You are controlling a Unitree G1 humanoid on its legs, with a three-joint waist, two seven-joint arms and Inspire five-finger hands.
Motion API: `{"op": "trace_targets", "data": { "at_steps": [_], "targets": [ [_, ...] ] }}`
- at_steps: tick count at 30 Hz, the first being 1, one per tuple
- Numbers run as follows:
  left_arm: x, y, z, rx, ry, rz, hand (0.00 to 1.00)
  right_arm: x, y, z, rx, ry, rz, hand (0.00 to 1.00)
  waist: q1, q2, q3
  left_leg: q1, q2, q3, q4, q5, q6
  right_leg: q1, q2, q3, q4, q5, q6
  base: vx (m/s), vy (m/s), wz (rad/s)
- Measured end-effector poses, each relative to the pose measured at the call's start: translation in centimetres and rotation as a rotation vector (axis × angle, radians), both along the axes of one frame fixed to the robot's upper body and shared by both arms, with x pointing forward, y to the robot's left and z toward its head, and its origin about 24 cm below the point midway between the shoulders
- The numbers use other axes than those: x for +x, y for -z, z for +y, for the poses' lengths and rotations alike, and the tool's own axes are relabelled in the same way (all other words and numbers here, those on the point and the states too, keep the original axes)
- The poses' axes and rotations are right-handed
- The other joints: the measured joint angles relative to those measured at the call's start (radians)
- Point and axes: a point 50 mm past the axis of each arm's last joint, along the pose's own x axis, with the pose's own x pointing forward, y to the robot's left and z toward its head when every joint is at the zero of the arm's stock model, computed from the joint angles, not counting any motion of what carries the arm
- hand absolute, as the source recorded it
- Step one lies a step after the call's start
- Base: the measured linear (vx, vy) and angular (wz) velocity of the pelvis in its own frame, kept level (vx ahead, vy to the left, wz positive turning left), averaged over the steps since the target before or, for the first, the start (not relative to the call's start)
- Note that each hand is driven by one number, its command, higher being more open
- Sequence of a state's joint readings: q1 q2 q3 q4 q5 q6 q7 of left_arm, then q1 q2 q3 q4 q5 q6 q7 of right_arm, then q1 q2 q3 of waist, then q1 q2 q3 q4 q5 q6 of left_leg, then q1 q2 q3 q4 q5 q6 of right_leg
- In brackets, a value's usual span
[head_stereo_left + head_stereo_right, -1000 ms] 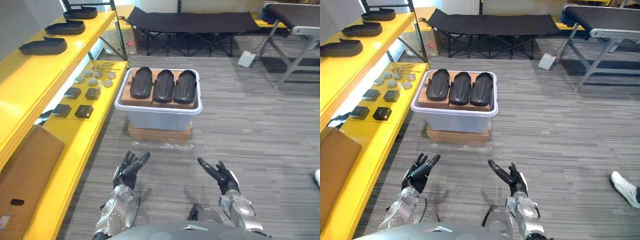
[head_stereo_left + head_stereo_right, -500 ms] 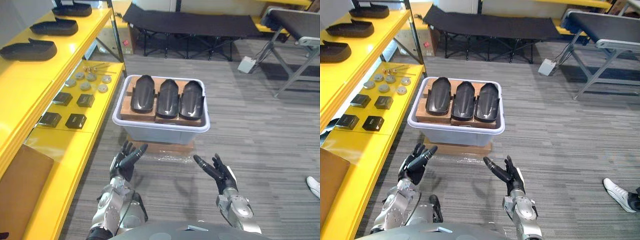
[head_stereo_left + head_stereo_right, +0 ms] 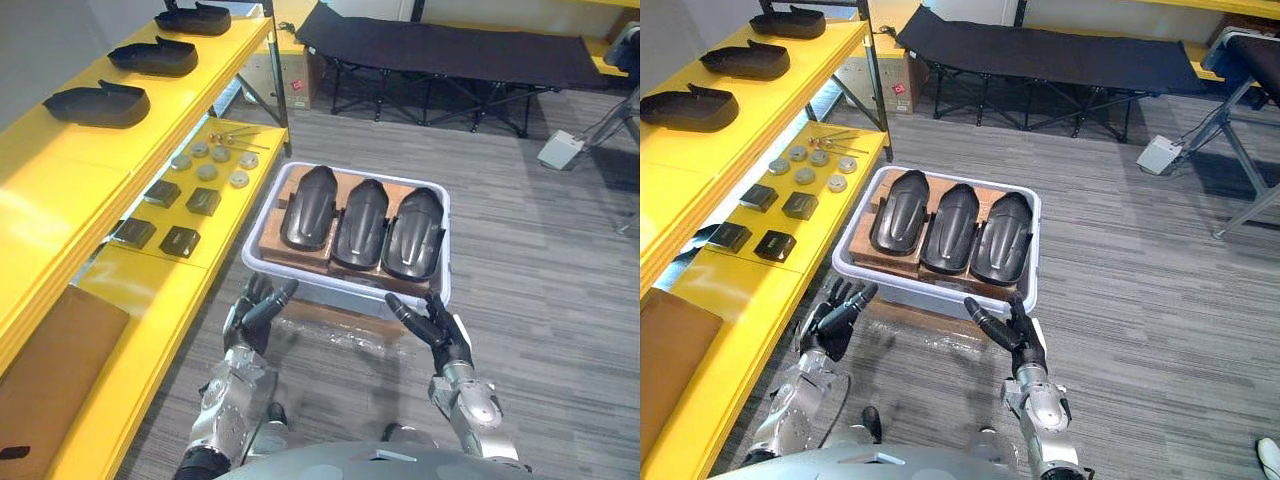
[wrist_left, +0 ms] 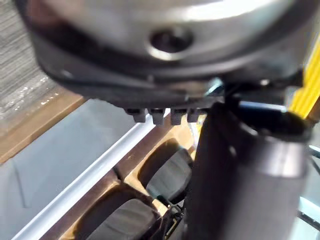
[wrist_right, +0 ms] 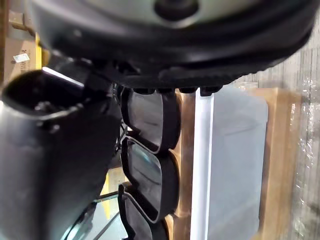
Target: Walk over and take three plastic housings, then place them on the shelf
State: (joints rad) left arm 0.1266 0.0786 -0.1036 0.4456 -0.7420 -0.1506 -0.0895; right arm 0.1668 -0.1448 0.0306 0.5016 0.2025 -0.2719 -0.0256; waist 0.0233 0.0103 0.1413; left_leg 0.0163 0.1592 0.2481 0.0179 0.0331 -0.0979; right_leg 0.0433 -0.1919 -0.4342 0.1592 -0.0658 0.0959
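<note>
While the yellow shelf (image 3: 60,200) on the left carries three black housings on its upper tier (image 3: 97,103), the left hand (image 3: 250,320) hovers with fingers spread and empty, just short of the grey plastic bin's (image 3: 920,290) near left corner. Three black plastic housings lie side by side in the bin on brown blocks: left housing (image 3: 310,208), middle housing (image 3: 361,222), right housing (image 3: 413,233). Their long axes run parallel from the near rim to the far rim, narrower ends pointing away from the robot. The right hand (image 3: 443,338) is at the near right corner, fingers splayed, holding nothing.
</note>
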Motion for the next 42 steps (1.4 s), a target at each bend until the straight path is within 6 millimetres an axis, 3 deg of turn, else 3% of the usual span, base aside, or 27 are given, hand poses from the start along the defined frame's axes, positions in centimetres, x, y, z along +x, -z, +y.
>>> {"op": "trace_targets", "data": {
  "at_steps": [5,6,13,16,20,23,25,27,30,31,33,35,36,37,38,39,42],
  "targets": [
    [-0.4,0.6,-1.1,-0.008,0.062,0.02,1.0,-0.2,-0.3,-0.1,0.002,0.028,-0.013,1.0,-0.002,-0.03,-0.002,0.012,-0.01,0.013,-0.019,0.0,0.0,0.02,0.001,0.002,-0.054,0.021,0.004,0.02,0.001,-0.04],
    [-1.4,1.1,-0.1,0.013,0.045,0.049,1.0,-0.9,-0.1,1.7,0.072,0.068,-0.002,1.0,-0.005,-0.022,-0.016,0.05,-0.027,0.034,-0.102,0.049,0.005,0.067,0.019,0.001,-0.178,0.091,0.012,0.0,0.0,0.0],
    [-1.5,0.9,0.1,0.02,0.031,0.047,1.0,-1.1,0.0,1.6,0.095,0.084,0.002,1.0,-0.011,-0.022,-0.016,0.052,-0.027,0.043,-0.103,0.049,0.005,0.066,0.019,0.006,-0.178,0.091,0.012,0.0,0.0,-0.02],
    [-1.7,0.0,1.0,0.036,-0.017,0.016,1.0,-2.0,0.4,1.1,0.135,0.114,0.023,1.0,-0.028,-0.021,-0.016,0.063,-0.027,0.067,-0.106,0.047,0.002,0.065,0.018,0.019,-0.178,0.091,0.011,0.0,0.006,-0.15],
    [-1.1,-3.3,2.7,0.097,-0.089,-0.111,1.0,-4.2,1.0,-0.8,0.147,0.221,0.078,1.0,-0.039,-0.009,-0.024,0.063,-0.03,0.104,-0.106,0.032,0.007,0.047,0.009,0.029,-0.166,0.087,0.008,0.01,0.026,-0.15],
    [-0.6,-5.5,3.3,0.113,-0.117,-0.204,1.0,-5.1,1.1,-2.3,0.168,0.324,0.101,1.0,-0.059,-0.006,-0.025,0.067,-0.05,0.134,-0.103,0.009,0.018,-0.009,-0.051,0.025,-0.037,0.032,0.003,0.04,0.093,-0.04],
    [0.0,-6.0,2.6,0.129,-0.073,-0.226,1.0,-5.2,0.8,-3.7,0.128,0.378,0.105,1.0,-0.062,-0.004,-0.022,0.084,-0.062,0.158,-0.099,-0.004,0.033,-0.094,-0.122,-0.006,0.194,0.008,-0.02,0.01,0.09,0.06],
    [0.0,-6.0,2.2,0.123,-0.042,-0.22,1.0,-5.1,0.4,-4.0,0.113,0.395,0.088,1.0,-0.062,-0.019,-0.016,0.121,-0.085,0.161,-0.085,-0.031,0.048,-0.149,-0.198,-0.003,0.381,0.028,-0.045,-0.02,0.103,-0.02],
    [0.1,-5.9,2.3,0.131,-0.026,-0.208,1.0,-4.3,-0.2,-3.6,0.128,0.383,0.048,1.0,-0.058,-0.022,-0.013,0.133,-0.073,0.164,-0.059,-0.058,0.066,-0.163,-0.208,0.002,0.396,0.069,-0.042,0.02,0.065,-0.15],
    [0.2,-6.0,2.2,0.134,-0.018,-0.208,1.0,-3.8,-0.5,-3.3,0.138,0.376,0.025,1.0,-0.057,-0.025,-0.007,0.127,-0.056,0.168,-0.042,-0.069,0.068,-0.169,-0.195,0.002,0.375,0.022,-0.056,0.05,0.028,-0.21],
    [0.5,-6.1,2.6,0.155,-0.01,-0.197,1.0,-3.0,-0.9,-3.2,0.13,0.361,0.003,1.0,-0.057,-0.024,0.003,0.125,-0.02,0.173,-0.007,-0.09,0.057,-0.173,-0.176,0.005,0.327,-0.001,-0.051,0.06,-0.005,-0.19],
    [0.6,-6.2,2.9,0.174,-0.005,-0.189,1.0,-2.6,-1.2,-3.3,0.125,0.358,-0.013,1.0,-0.056,-0.034,0.002,0.122,0.01,0.184,0.036,-0.116,0.031,-0.174,-0.158,0.008,0.233,0.03,-0.012,0.11,-0.093,-0.13],
    [0.6,-6.2,2.9,0.181,-0.006,-0.185,1.0,-2.6,-1.5,-3.3,0.124,0.356,-0.022,1.0,-0.057,-0.053,-0.001,0.117,0.016,0.182,0.071,-0.136,0.008,-0.154,-0.151,0.018,0.162,0.053,0.011,0.1,-0.141,0.0],
    [0.7,-6.2,2.9,0.186,-0.003,-0.184,1.0,-2.6,-1.5,-3.4,0.122,0.356,-0.025,1.0,-0.058,-0.067,-0.004,0.115,0.015,0.179,0.089,-0.147,-0.004,-0.142,-0.149,0.022,0.141,0.071,0.002,0.15,-0.24,0.18],
    [0.8,-6.3,3.0,0.2,-0.002,-0.181,1.0,-2.8,-1.6,-3.5,0.114,0.36,-0.025,1.0,-0.059,-0.098,-0.008,0.11,0.012,0.168,0.134,-0.174,-0.026,-0.1,-0.139,0.025,0.11,0.062,0.003,0.18,-0.268,0.22],
    [1.0,-5.8,1.8,0.163,-0.002,-0.155,1.0,-2.7,-2.1,-4.9,0.062,0.359,-0.03,1.0,-0.053,-0.053,-0.013,0.098,0.062,0.16,0.184,-0.203,-0.042,-0.078,-0.103,-0.008,0.109,0.04,-0.005,0.18,-0.263,0.21],
    [0.8,-5.5,0.1,0.109,-0.005,-0.137,1.0,-1.6,-3.6,-7.5,-0.044,0.356,-0.061,1.0,-0.052,0.044,-0.014,0.052,0.173,0.153,0.318,-0.215,-0.063,-0.045,-0.018,-0.033,0.068,0.01,-0.031,0.19,-0.17,0.05]
  ]
}}
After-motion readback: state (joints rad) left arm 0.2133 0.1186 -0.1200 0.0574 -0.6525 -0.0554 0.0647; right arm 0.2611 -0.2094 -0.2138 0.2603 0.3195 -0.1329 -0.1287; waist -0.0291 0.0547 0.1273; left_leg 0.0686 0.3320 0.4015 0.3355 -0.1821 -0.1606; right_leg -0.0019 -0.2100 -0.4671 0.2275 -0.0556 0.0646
